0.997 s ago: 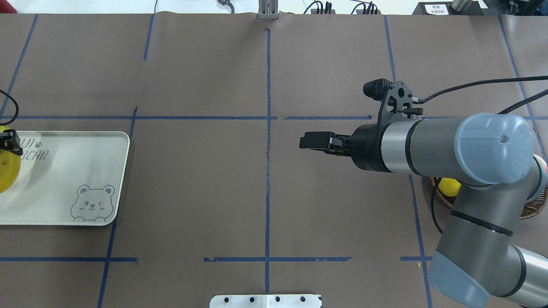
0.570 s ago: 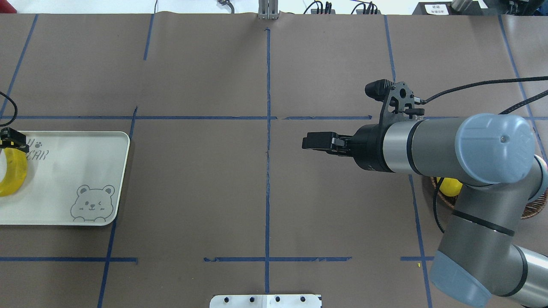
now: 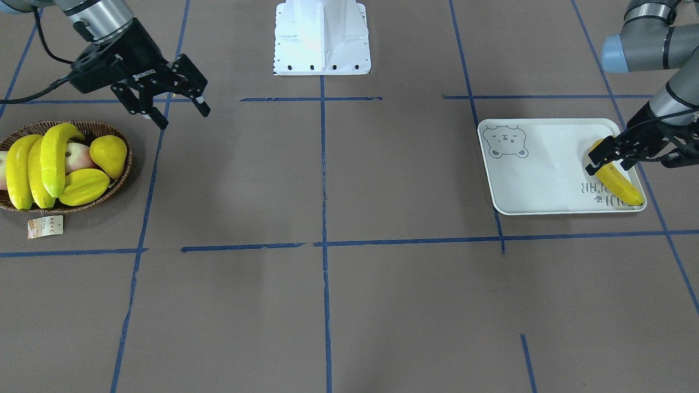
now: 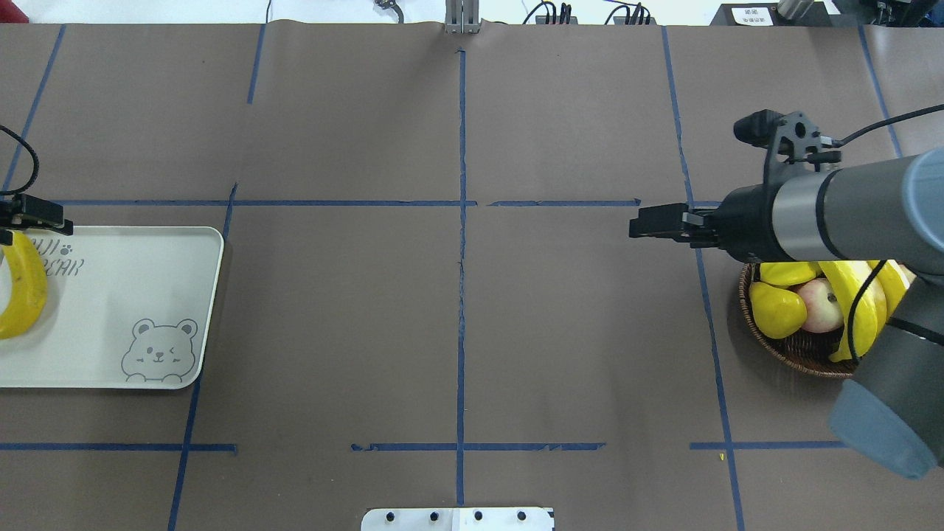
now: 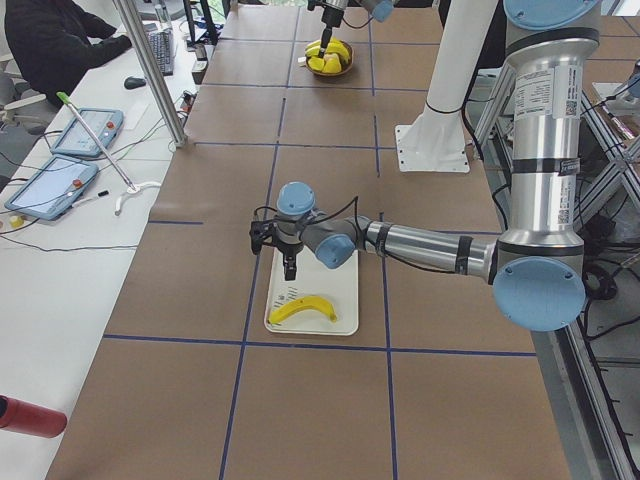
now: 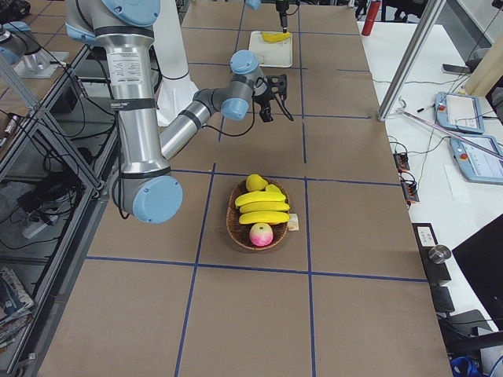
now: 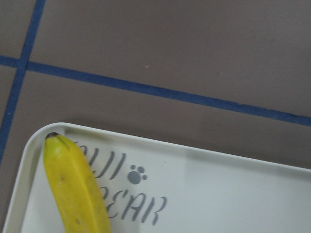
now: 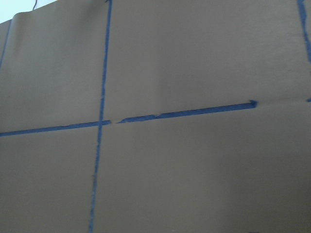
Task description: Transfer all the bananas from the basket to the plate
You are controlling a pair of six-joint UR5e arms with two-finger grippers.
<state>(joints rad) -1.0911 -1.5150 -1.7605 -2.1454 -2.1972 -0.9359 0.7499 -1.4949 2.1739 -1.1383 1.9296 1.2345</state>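
A: Since the earlier overhead frame the right arm (image 4: 848,214) has been drawn back to the right edge, so the basket (image 4: 802,352) is partly uncovered. At upper left of the front view the right gripper (image 3: 183,115) is held wide, nothing in it.
B: Left side?
A: At right of the front view the left gripper (image 3: 607,161) is hung over the plate (image 3: 546,169), jaws parted, nothing gripped. One banana (image 3: 620,183) has been released; it is laid flat along the plate's right edge.
B: Progress?
A: One of four is judged done. Three bananas (image 3: 54,164) are left in the basket at the left edge, packed side by side, one arched on top.
B: Anything in the way?
A: Only inside the basket. A pear (image 3: 109,155), a starfruit (image 3: 84,185) and a pink apple (image 3: 75,157) are wedged against the bananas; the top banana is draped partly over the apple. Those are to be left. Top banana is judged the easiest next pick. A paper tag (image 3: 45,226) is laid just below the basket.
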